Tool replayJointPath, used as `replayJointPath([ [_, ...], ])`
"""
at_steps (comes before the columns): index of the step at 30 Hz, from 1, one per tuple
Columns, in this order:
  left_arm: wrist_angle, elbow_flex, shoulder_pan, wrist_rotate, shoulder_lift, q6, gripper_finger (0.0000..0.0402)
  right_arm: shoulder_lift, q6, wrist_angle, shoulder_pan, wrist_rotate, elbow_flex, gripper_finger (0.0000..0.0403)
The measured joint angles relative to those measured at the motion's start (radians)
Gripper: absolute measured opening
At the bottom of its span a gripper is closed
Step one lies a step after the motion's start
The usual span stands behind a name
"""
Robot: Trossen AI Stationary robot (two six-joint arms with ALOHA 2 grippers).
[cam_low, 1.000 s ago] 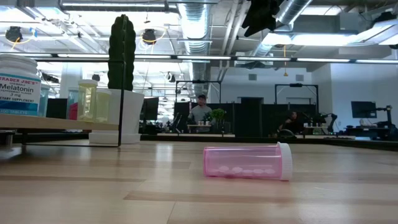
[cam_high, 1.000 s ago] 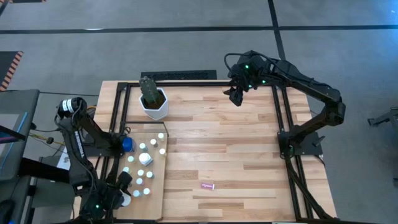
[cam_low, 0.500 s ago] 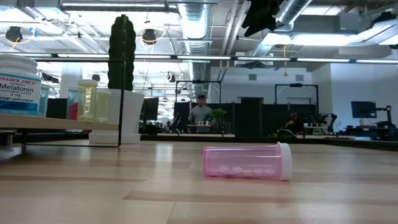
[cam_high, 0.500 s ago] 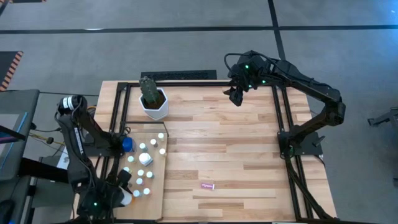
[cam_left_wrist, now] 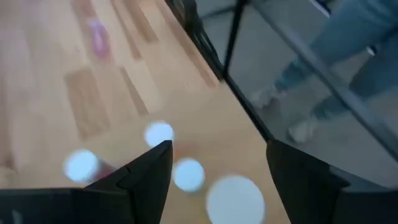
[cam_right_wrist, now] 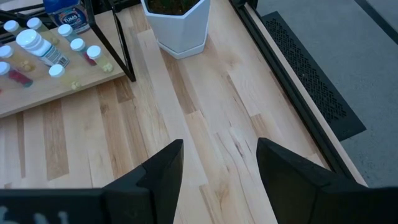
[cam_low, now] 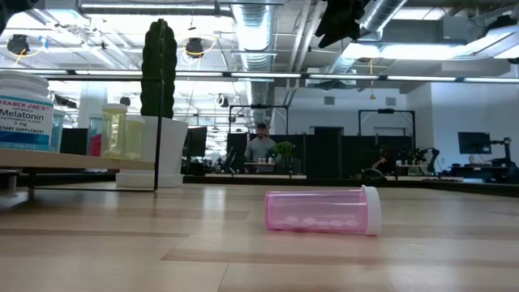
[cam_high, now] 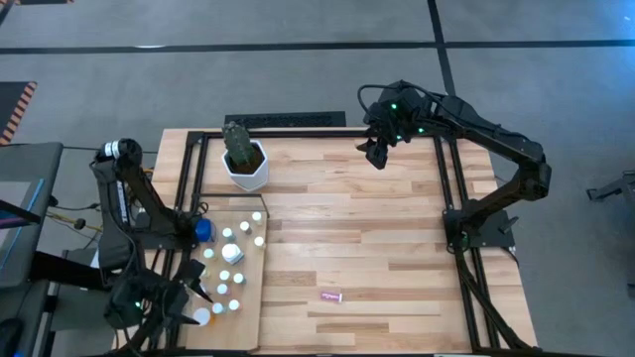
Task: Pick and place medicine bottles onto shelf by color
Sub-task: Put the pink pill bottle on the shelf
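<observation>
Left gripper point(cam_high: 189, 297) hung jaws wide over the shelf's point(cam_high: 250, 302) blurred caps; right gripper point(cam_high: 377, 154), jaws parted, empty, far from the pink bottle point(cam_low: 323, 210)

The tabletop point(cam_high: 377, 238) is striped plank wood with a smooth satin sheen. The shelf point(cam_high: 248, 288) is paler, matt plywood. The fallen pink bottle point(cam_low: 323, 210) is translucent glossy plastic under a white ribbed cap. The plant pot point(cam_right_wrist: 177, 22) is smooth matt white.

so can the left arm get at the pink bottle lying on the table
Probably yes. The pink bottle lies alone on bare planks, and the open left pincer hovers over the shelf with small bottles between.
</observation>
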Motion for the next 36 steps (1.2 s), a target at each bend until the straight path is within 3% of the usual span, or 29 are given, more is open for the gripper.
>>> replayJointPath([
  [8,-0.016,0.092,0.080,-0.085,-0.029,0.214,0.0246,0.000,0.000,0.000,0.000,0.000,0.000,0.0224],
  [16,0.054,0.163,0.325,-0.170,-0.029,0.310,0.0246,0.000,0.000,0.000,0.000,0.000,0.000,0.0224],
  [24,0.309,0.165,0.615,-0.112,0.021,0.530,0.0246,0.000,0.000,0.000,0.000,0.000,0.000,0.0224],
  [30,0.457,0.165,0.765,-0.051,0.114,0.480,0.0246,0.000,0.000,0.000,0.000,0.000,0.000,0.0224],
  [36,0.675,0.165,0.835,0.038,0.263,0.444,0.0246,0.000,0.000,0.014,0.000,0.000,0.000,0.0224],
])
